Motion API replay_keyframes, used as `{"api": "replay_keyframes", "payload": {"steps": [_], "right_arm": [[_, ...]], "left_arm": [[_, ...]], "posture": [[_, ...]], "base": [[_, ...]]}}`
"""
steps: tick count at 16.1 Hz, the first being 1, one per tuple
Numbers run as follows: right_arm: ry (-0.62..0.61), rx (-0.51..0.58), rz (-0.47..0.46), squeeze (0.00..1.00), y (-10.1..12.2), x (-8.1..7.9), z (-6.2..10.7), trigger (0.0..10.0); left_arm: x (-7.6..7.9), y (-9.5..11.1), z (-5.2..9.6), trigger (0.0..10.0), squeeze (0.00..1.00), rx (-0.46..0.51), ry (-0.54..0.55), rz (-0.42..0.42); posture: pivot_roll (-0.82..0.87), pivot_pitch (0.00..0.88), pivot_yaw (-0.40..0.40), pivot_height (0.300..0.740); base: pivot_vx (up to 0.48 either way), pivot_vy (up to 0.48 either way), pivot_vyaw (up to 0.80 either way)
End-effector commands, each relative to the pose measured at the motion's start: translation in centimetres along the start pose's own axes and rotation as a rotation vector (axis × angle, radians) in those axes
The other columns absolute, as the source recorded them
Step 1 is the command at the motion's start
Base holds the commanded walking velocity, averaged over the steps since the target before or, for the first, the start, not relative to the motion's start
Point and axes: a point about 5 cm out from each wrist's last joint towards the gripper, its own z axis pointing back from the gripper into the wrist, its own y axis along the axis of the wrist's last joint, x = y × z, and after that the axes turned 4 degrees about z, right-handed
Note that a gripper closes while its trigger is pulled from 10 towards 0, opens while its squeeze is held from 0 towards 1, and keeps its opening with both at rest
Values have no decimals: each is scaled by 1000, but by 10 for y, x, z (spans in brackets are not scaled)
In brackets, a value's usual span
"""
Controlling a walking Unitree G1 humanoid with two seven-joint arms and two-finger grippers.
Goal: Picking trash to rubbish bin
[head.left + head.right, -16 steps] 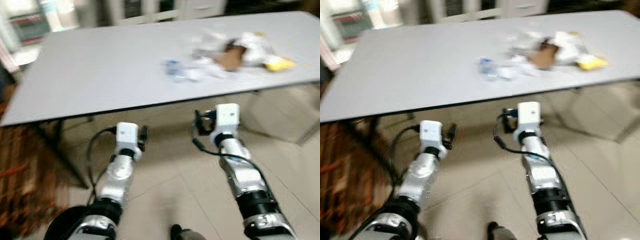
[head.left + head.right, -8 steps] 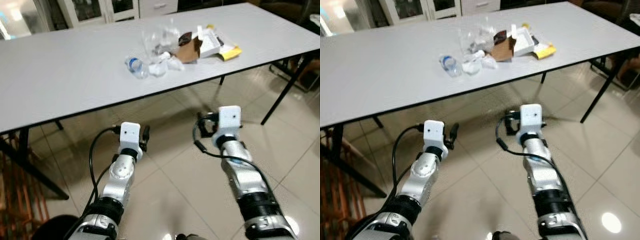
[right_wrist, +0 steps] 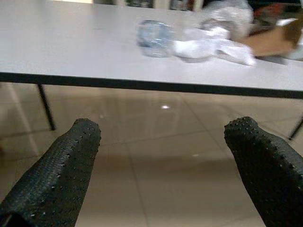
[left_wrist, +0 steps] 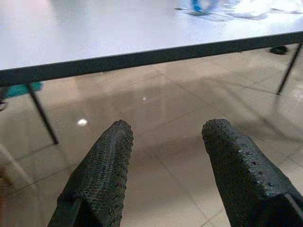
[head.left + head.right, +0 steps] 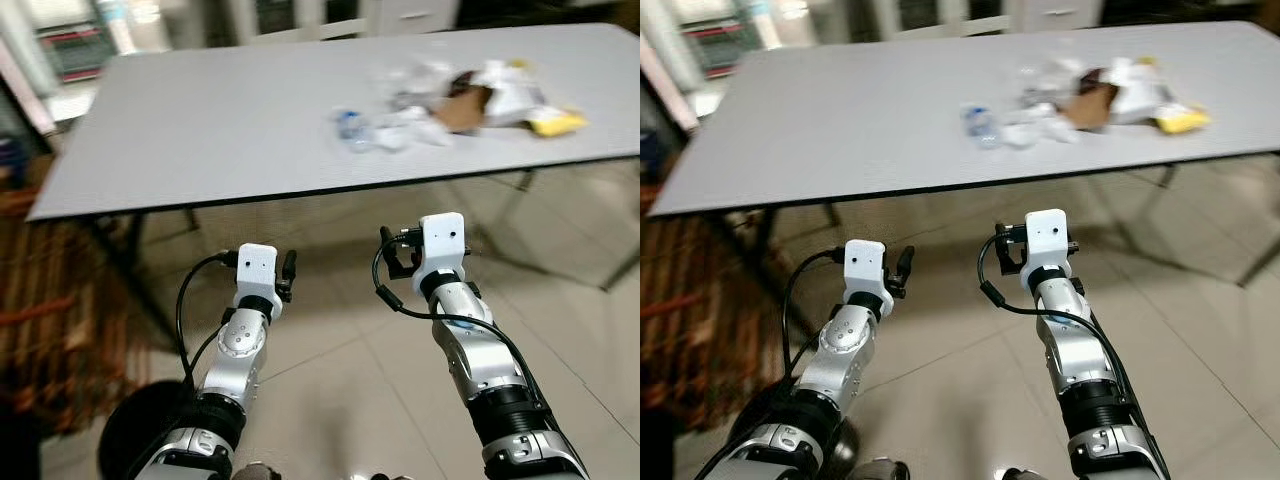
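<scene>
The trash (image 5: 455,105) lies in a loose heap toward the far right part of the grey table (image 5: 220,130): a crushed clear plastic bottle (image 3: 155,38) with a blue cap end nearest the front edge, crumpled white wrappers (image 3: 208,46) touching it, then a torn piece of brown cardboard (image 5: 465,108), a white box and something yellow (image 5: 556,123) at the outer end. Both arms are held low in front of the table edge, above the tiled floor (image 5: 940,400), well short of the heap. The left gripper (image 4: 165,156) is spread apart and holds nothing; the right gripper (image 3: 163,161) is likewise wide and bare. A round black bin can be made out beside the left arm. The head views are blurred, so reaching now risks misjudging the edge; the light bottle could roll away or the tangled wrappers drag neighbours off the table.
</scene>
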Motion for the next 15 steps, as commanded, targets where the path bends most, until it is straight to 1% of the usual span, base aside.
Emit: {"api": "replay_keyframes", "payload": {"steps": [1, 2, 4, 5, 7, 10, 11, 12, 15], "right_arm": [[8, 14, 8, 0, 3, -1, 0, 10000], [7, 14, 7, 0, 3, -1, 0, 10000], [-2, 0, -16, 0, 1, -1, 1, 10000], [-1, -4, -9, 0, 0, 0, 1, 10000], [11, -5, -2, 0, -1, -2, 1, 10000], [21, 1, 10, 0, 0, -3, 1, 10000], [22, -3, 16, 0, 0, -3, 1, 10000], [18, -7, 9, 0, 0, -3, 1, 10000], [14, -13, 6, 0, -1, -2, 1, 10000]], "left_arm": [[3, 1, -1, 10000, 0, -4, -20, 5], [4, 1, -1, 10000, 0, -2, -22, 8], [3, 0, -1, 10000, 0, -14, -18, -9], [1, -1, -1, 10000, 0, -21, -8, -18], [-3, -3, -1, 10000, 0, -31, 5, -37], [-3, -3, -1, 10000, 0, -33, 8, -38], [-3, -3, -1, 10000, 0, -35, 10, -37], [-3, -2, -1, 10000, 0, -35, 12, -36], [-3, -2, -1, 10000, 0, -35, 14, -34]], "posture": [[-55, 78, 35, 740], [-55, 81, 36, 740], [-54, 88, 35, 740], [-52, 91, 35, 740], [-52, 94, 35, 740], [-51, 95, 35, 740], [-53, 95, 35, 740], [-53, 94, 34, 740], [-55, 97, 34, 740]], "base": [[0, 0, 800], [0, 0, 800], [0, 0, 0], [0, 0, 0], [0, -379, 0], [0, -431, 0], [0, -431, 469], [0, -431, 450], [0, -430, 0]]}}
